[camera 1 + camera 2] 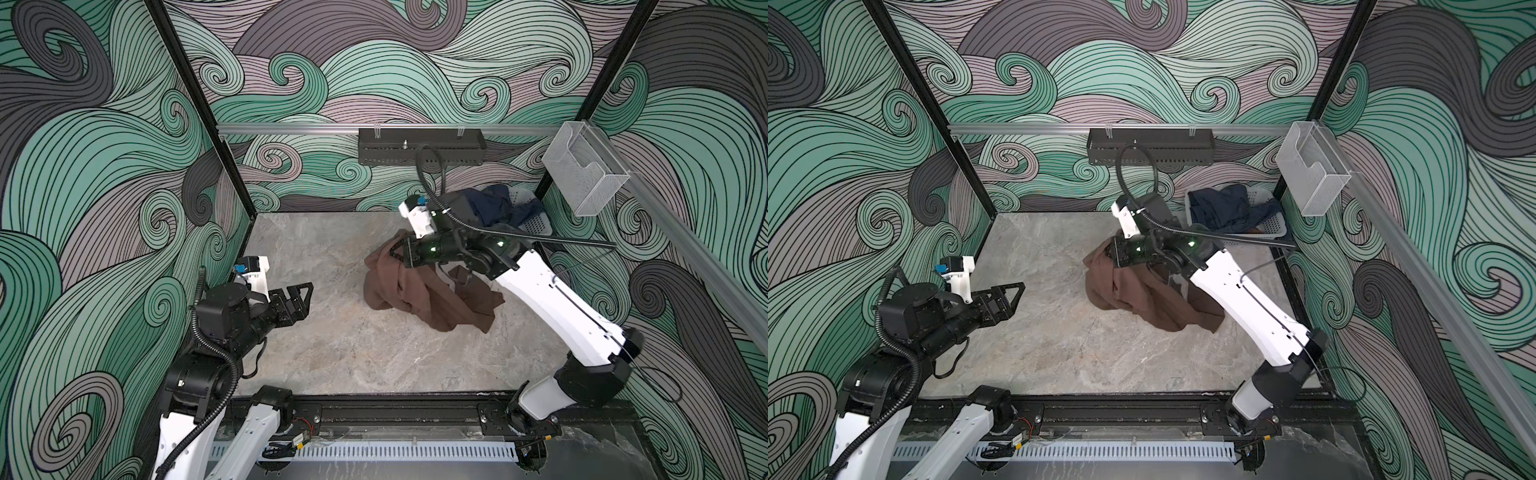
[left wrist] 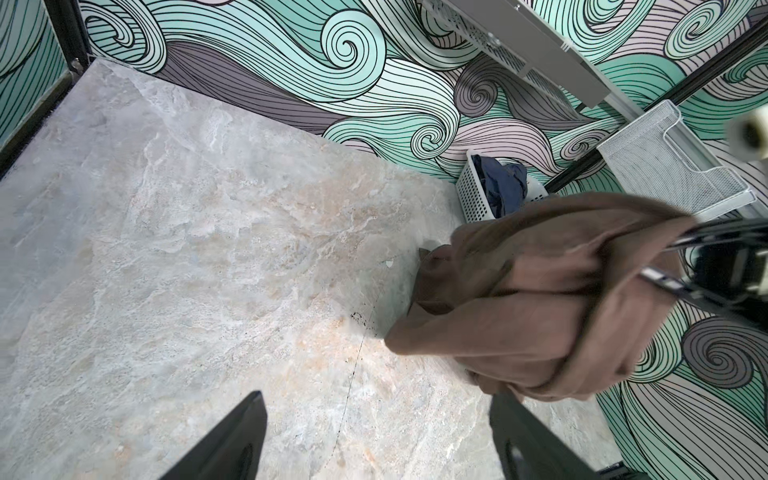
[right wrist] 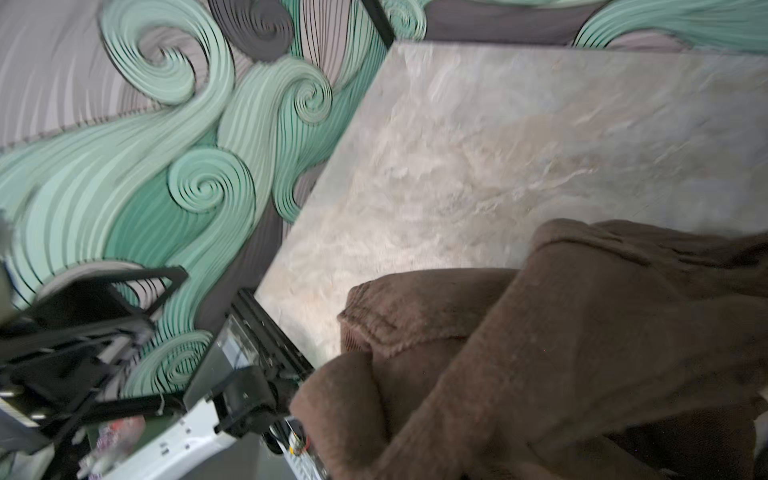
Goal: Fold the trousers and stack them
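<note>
**Item:** trousers (image 1: 415, 295), one pair, dark brown, soft matte cloth. The right wrist view shows a faintly fuzzy nap.

**Location:** on the right half of the desk (image 1: 332, 357), toward the back, in a crumpled heap. The upper part is lifted off the surface and the lower folds rest on it. The heap lies near, not in, the white basket (image 1: 1277, 224) in the back right corner, which holds navy clothes (image 1: 1225, 208).

**Condition:** unfolded and bunched. Legs and waistband cannot be told apart with certainty. One stitched hem or band edge shows in the right wrist view.

**Right hand** (image 1: 397, 253): jaws closed tight on a gathered bunch at the heap's far left end. Cloth hangs from it in thick drapes.

**Left hand** (image 1: 301, 296): jaws spread wide with nothing between them. It sits over bare desk on the left, well apart from the heap and pointing toward it.

**Handling (judged):**
- Limp, with no stiffness, so it will sag and trail from any single hold.
- Fairly heavy for cloth, and not fragile.
- The nap should grip well, so little slipping is likely.
- Layers pinch together easily, so a grab at the heap's middle would probably lift a tangle.

**Where to hold (judged):** an outer edge, either a waistband corner or a leg hem, one for each hand, so the garment can be stretched flat before folding. The stitched edge on the heap's left side looks the likeliest second hold.
</note>
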Tool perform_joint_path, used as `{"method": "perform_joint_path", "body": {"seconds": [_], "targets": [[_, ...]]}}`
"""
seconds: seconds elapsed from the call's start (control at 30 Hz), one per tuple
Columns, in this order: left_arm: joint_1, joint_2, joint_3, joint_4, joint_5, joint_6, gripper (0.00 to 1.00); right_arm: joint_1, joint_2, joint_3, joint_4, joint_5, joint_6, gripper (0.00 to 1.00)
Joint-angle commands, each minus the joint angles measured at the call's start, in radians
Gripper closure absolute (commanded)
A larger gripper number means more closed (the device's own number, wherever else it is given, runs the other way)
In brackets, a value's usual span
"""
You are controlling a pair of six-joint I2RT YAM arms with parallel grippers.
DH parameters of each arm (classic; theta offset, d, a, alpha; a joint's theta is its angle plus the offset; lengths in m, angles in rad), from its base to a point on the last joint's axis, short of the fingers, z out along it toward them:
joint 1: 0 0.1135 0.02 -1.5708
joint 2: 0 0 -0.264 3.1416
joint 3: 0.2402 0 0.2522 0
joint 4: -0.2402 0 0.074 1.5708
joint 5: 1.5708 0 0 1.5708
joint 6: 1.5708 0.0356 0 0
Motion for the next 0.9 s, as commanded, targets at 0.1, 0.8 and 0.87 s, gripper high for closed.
{"method": "perform_joint_path", "body": {"seconds": [0.1, 0.8, 0.87], "targets": [[0.003, -0.058, -0.037, -0.101, -0.021, -0.020, 0.11, 0.028, -0.014, -0.222, 0.198, -0.021, -0.103, 0.52], [0.001, -0.060, -0.243, -0.072, 0.140, -0.200, 0.10, -0.070, -0.541, -0.737, 0.108, 0.390, 0.120, 0.10], [-0.001, -0.037, -0.279, -0.027, 0.177, -0.229, 0.10, -0.091, -0.588, -0.823, 0.130, 0.366, 0.150, 0.10]]}}
